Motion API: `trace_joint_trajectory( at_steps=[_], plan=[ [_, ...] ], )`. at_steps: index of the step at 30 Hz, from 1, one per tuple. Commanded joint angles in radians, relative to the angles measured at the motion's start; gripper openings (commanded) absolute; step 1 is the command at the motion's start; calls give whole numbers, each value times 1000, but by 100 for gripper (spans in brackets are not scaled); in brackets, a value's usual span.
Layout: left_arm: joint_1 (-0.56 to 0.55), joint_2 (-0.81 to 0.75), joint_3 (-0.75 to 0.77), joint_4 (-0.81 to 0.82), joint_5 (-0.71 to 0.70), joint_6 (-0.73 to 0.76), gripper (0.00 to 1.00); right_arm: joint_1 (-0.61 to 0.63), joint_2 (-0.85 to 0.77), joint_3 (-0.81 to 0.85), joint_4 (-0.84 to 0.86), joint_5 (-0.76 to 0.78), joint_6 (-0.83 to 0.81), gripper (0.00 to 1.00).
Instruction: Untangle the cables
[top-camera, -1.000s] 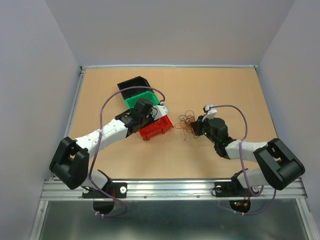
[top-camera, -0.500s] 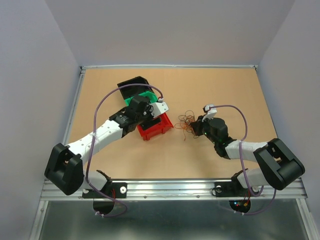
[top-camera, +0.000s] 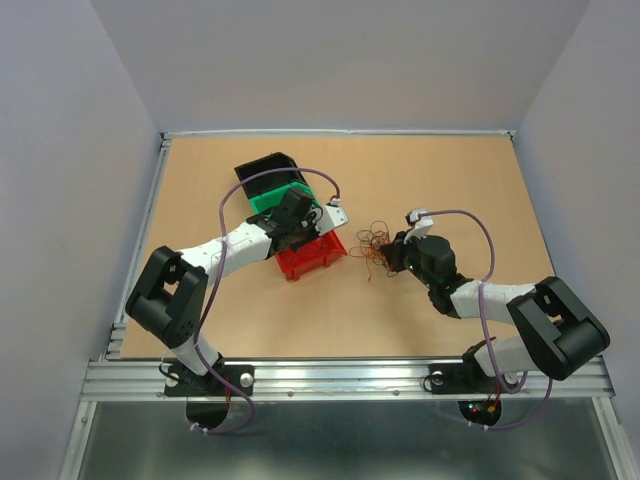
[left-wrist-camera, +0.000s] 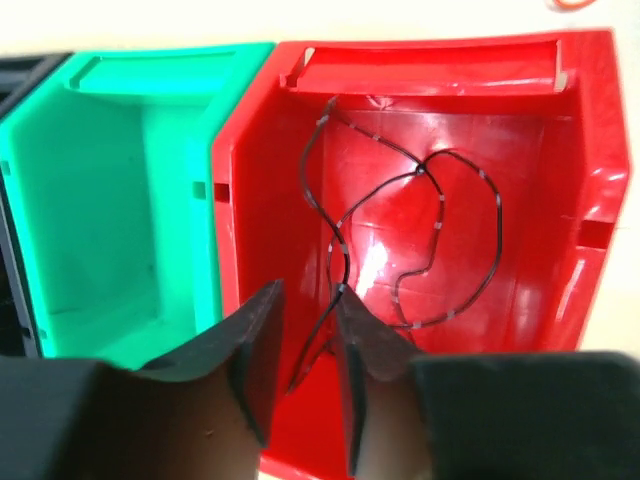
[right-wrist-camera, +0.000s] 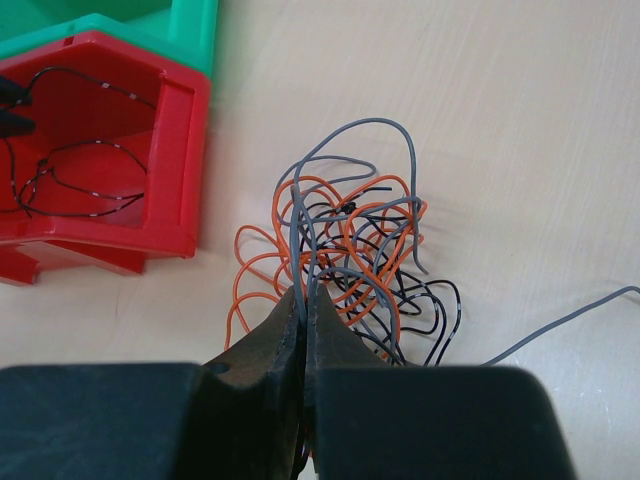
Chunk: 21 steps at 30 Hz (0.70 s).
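The cables (top-camera: 375, 245) form a tangle of orange, grey and black wires (right-wrist-camera: 355, 250) on the table, right of the red bin (top-camera: 305, 262). My right gripper (right-wrist-camera: 303, 292) is shut on a grey cable at the tangle's near edge and sits just right of the tangle in the top view (top-camera: 393, 250). One black cable (left-wrist-camera: 440, 210) lies looped inside the red bin (left-wrist-camera: 430, 55). My left gripper (left-wrist-camera: 307, 290) hovers over that bin with its jaws apart. The cable's end runs loosely between them, touching the right finger.
A green bin (left-wrist-camera: 100, 180) stands against the red one, and a black bin (top-camera: 262, 170) behind that. A loose grey cable end (right-wrist-camera: 570, 320) trails off to the right of the tangle. Purple arm cables arch above both arms.
My left arm folded in closer to the bins, its gripper staying over the red bin. Its jaws narrowed. The right arm and tangle have not moved.
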Motion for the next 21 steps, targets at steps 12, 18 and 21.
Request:
trace_joint_trajectory(
  at_steps=[12, 18, 21],
  plan=[
    [11, 223, 59, -113, -29, 18, 0, -3, 3, 27, 34, -24, 0, 5],
    [17, 255, 55, -83, -65, -4, 1, -3, 2, 24, 35, -23, -3, 5],
    [26, 185, 46, -70, -47, -15, 11, -3, -6, 17, 34, -21, -3, 5]
  ],
)
